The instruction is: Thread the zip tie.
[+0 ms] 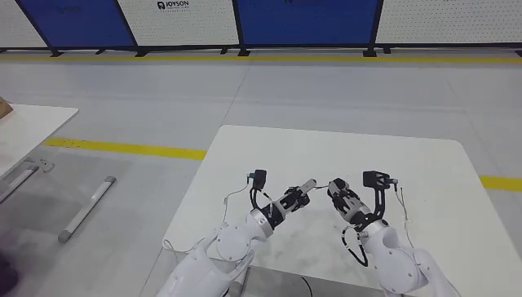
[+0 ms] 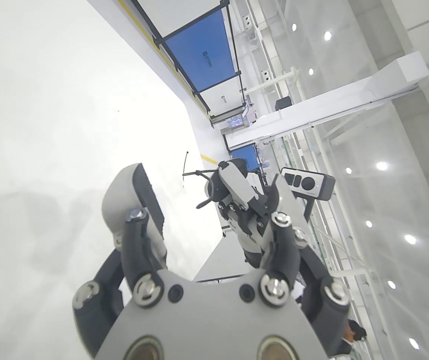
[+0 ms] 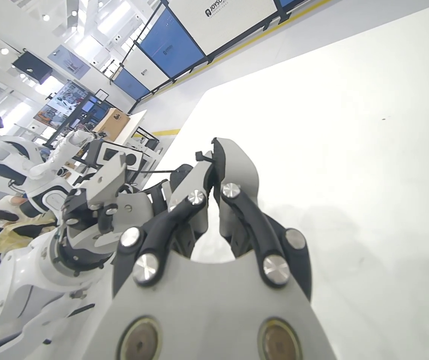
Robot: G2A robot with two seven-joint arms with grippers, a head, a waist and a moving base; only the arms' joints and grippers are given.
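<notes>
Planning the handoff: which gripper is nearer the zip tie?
Right. The right gripper is shut on the zip tie near its head. The left gripper is open and faces it from close by, the strap pointing toward it; contact cannot be told.

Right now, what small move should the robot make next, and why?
Probably close the left gripper on the strap of the zip tie: that gripper is open, and the right gripper pinches the head end, strap reaching toward it.

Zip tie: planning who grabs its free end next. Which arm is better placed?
Probably left: the left gripper is open, facing the thin black plastic zip tie; the right gripper clamps it.
</notes>
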